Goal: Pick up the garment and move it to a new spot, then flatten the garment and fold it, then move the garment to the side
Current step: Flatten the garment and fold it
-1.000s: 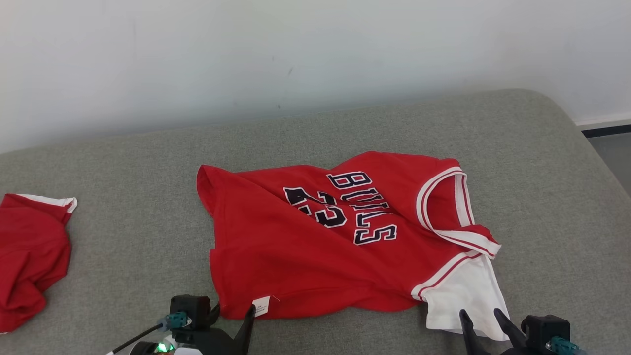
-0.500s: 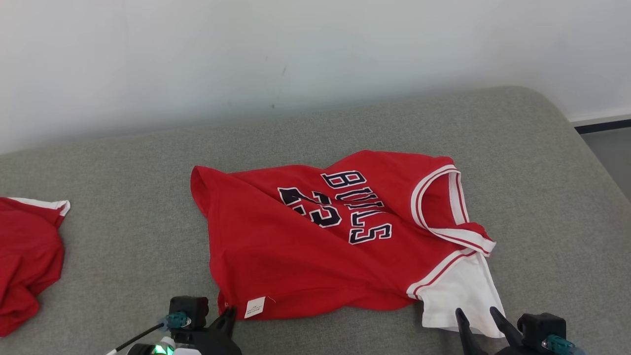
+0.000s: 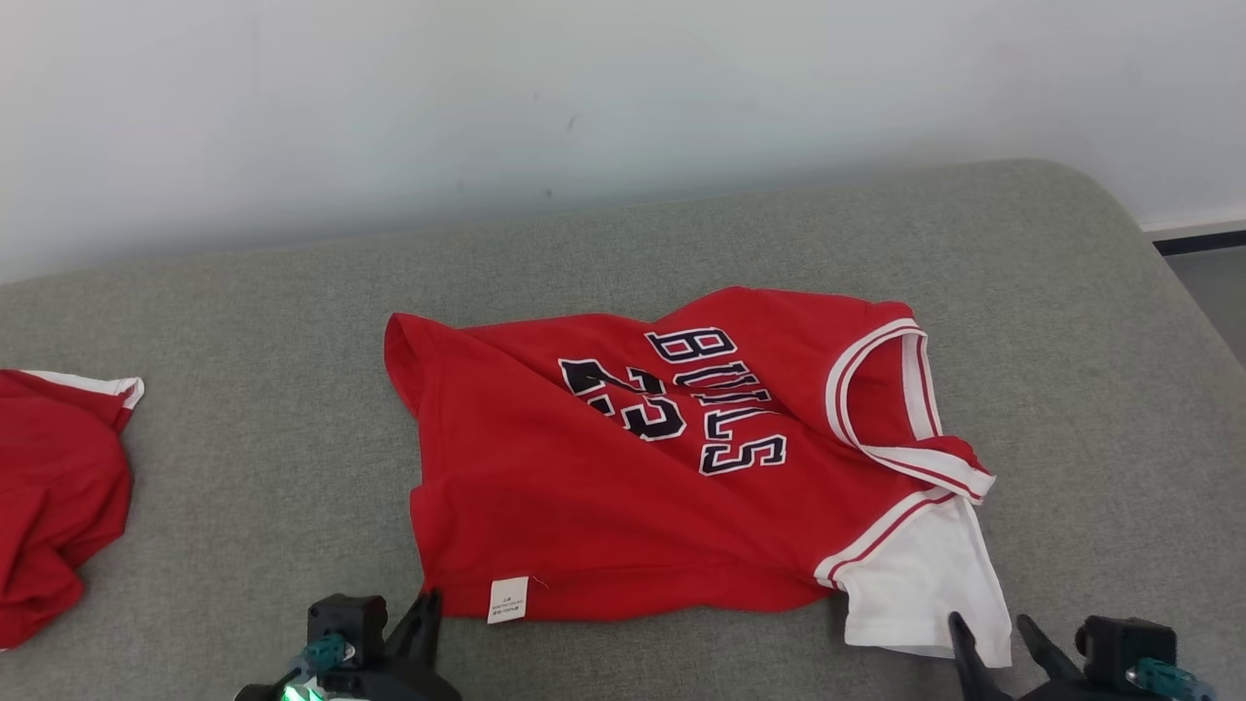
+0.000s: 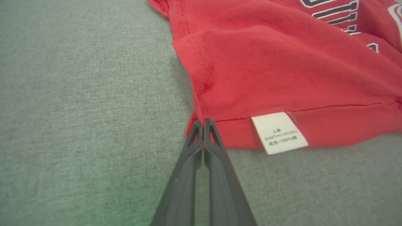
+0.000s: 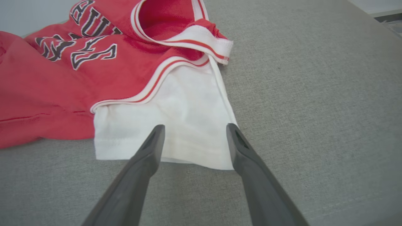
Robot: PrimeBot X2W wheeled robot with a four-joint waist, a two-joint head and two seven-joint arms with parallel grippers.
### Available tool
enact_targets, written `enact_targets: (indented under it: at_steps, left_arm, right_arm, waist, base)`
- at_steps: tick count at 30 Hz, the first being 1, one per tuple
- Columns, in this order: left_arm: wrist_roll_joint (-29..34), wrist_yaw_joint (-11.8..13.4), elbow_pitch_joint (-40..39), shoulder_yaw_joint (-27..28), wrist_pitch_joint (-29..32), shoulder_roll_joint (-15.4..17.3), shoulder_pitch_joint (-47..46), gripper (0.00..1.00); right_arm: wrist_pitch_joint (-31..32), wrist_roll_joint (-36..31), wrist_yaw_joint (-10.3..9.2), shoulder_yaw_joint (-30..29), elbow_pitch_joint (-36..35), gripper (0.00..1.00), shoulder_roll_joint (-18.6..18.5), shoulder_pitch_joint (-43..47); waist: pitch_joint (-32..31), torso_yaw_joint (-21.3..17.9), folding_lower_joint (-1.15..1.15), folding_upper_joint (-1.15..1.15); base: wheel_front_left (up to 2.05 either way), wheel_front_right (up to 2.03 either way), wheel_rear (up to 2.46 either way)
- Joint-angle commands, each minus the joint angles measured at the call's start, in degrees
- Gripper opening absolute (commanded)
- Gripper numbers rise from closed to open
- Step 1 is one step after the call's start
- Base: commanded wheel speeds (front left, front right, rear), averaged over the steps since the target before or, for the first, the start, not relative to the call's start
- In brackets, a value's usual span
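Loosely spread front-up on a grey upholstered surface (image 3: 243,467), a red Bulls jersey (image 3: 604,497) numbered 23 lies with its hem to the robot's left and its neckline to the right. The left gripper (image 3: 426,604) (image 4: 202,123) is pinched tight on the hem corner just beside the white care label (image 4: 279,132), while the right gripper (image 3: 988,623) (image 5: 194,127) hangs with fingers parted over the near edge of the white sleeve (image 5: 176,110). A second red garment (image 3: 54,487) lies well apart at far left
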Motion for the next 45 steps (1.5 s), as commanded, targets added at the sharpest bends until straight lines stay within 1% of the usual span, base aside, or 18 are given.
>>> enact_targets:
  at_steps: [1,3,6,12,17,26,32,33,34,35,37,38,39,42,45]
  left_arm:
    - [0.76,0.26,-0.96,-0.28,-1.09,0.27,1.43,0.00]
    - [1.13,0.07,-2.07,-0.80,-2.20,0.20,2.35,0.00]
    - [1.57,0.34,-3.58,-1.58,-3.46,0.35,3.65,0.00]
    - [1.91,0.87,-5.23,-2.09,-4.44,0.42,4.33,0.00]
    - [2.02,1.18,-6.16,-2.43,-4.64,0.50,3.67,0.00]
    - [1.75,0.63,-6.27,-3.31,-4.46,0.24,1.90,0.00]
    - [1.37,0.65,-6.12,-3.45,-4.84,0.41,1.16,0.00]
    - [1.29,0.67,-6.07,-3.49,-4.78,0.41,1.08,0.00]
    - [1.26,0.70,-6.03,-3.53,-4.83,0.41,0.99,0.00]
    - [1.24,0.73,-5.97,-3.57,-4.88,0.40,0.95,0.00]
    - [1.10,0.77,-5.83,-3.64,-4.95,0.36,0.90,0.00]
    - [1.00,0.80,-5.77,-3.64,-5.01,0.36,0.88,0.00]
    - [0.84,0.83,-5.65,-3.58,-5.07,0.37,0.91,0.00]
    - [0.25,0.73,-5.49,-3.24,-5.79,0.30,1.16,0.00]
    - [-0.88,0.43,-6.57,-2.20,-7.53,-0.15,1.46,0.00]
  right_arm:
    - [1.88,0.46,-0.14,-2.10,-1.46,1.00,-0.06,1.29]
    - [4.14,0.61,-0.14,-3.80,-3.00,1.00,-0.05,2.09]
    - [5.96,-0.19,-0.14,-5.69,-4.64,1.00,-0.03,2.67]
    - [7.20,-1.04,-0.14,-6.05,-4.91,1.00,-0.04,2.43]
    - [6.53,-3.42,-0.14,-7.34,-2.67,1.00,-0.05,0.67]
    - [6.01,-7.02,-0.14,-9.36,3.12,1.00,-0.05,-2.53]
    - [6.60,-8.02,-0.14,-8.71,6.03,1.00,-0.06,-4.51]
    - [7.12,-8.02,-0.14,-8.67,6.54,0.90,-0.03,-4.69]
    - [7.71,-8.20,-0.14,-8.72,7.07,0.50,-0.04,-4.70]
    - [8.21,-8.24,-0.15,-8.89,7.51,0.44,-0.04,-4.65]
    - [8.67,-8.07,-0.14,-9.10,7.91,0.38,-0.04,-4.58]
    - [8.94,-7.89,-0.15,-9.13,8.03,0.15,-0.04,-4.47]
    - [9.07,-7.70,-0.15,-9.21,8.04,0.00,-0.04,-4.24]
    - [8.56,-6.25,-0.14,-9.17,7.21,0.00,-0.03,-3.64]
    - [6.87,-0.97,-0.14,-8.72,5.01,0.00,-0.03,-4.18]
  waist:
    - [0.89,0.79,0.00,0.00]
    - [1.41,1.05,0.00,0.00]
    - [2.19,1.18,0.00,0.00]
    - [3.31,1.26,0.00,0.00]
    - [4.22,1.49,0.00,0.00]
    - [5.89,2.59,0.00,0.00]
    - [6.87,2.67,0.00,0.00]
    - [6.98,2.69,0.00,0.00]
    - [7.11,2.71,0.00,0.00]
    - [7.18,2.75,0.00,0.00]
    - [7.28,2.82,0.00,0.00]
    - [7.28,2.86,0.00,0.00]
    - [7.22,2.89,0.00,0.00]
    - [6.78,2.95,0.00,0.00]
    - [5.84,2.74,0.00,0.00]
  base:
    - [0.00,0.00,0.00]
    - [0.00,0.00,0.00]
    - [0.00,0.00,0.00]
    - [0.00,0.00,0.00]
    - [0.00,0.00,0.00]
    - [0.00,0.00,0.00]
    - [0.00,0.00,0.00]
    - [0.00,0.00,0.00]
    - [0.00,0.00,0.00]
    - [0.00,0.00,0.00]
    - [0.00,0.00,0.00]
    - [0.00,0.00,0.00]
    - [0.00,0.00,0.00]
    - [0.00,0.00,0.00]
    - [0.00,0.00,0.00]
